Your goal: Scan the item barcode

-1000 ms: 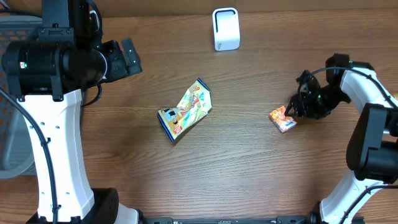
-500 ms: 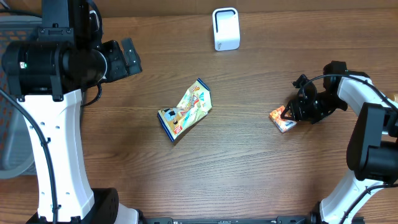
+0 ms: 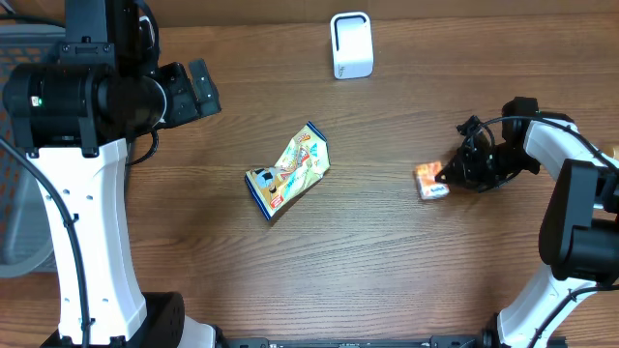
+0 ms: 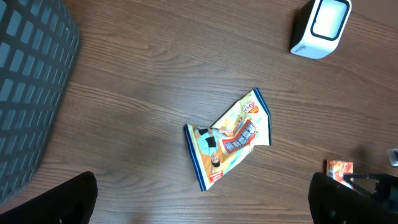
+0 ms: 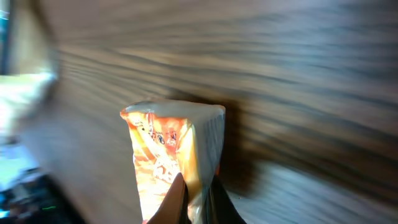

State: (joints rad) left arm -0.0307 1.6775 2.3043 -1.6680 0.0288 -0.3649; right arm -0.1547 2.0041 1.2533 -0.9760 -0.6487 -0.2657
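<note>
A small orange packet (image 3: 431, 181) lies on the wooden table at the right, with my right gripper (image 3: 448, 174) shut on its right edge. In the right wrist view the packet (image 5: 168, 155) lies tilted, its printed face up, its sealed rim pinched between the two fingertips (image 5: 196, 202). The white barcode scanner (image 3: 351, 44) stands upright at the back middle, well apart from the packet. My left gripper (image 4: 202, 199) hangs high over the left side, open and holding nothing. From the left wrist view the packet (image 4: 339, 167) and the scanner (image 4: 320, 26) both show.
A yellow and blue snack bag (image 3: 289, 169) lies flat at the table's middle, also in the left wrist view as the snack bag (image 4: 230, 135). A grey mesh basket (image 4: 28, 93) sits off the left edge.
My right gripper has shut on the orange packet, which has shifted slightly left and turned. The left arm has not moved.
</note>
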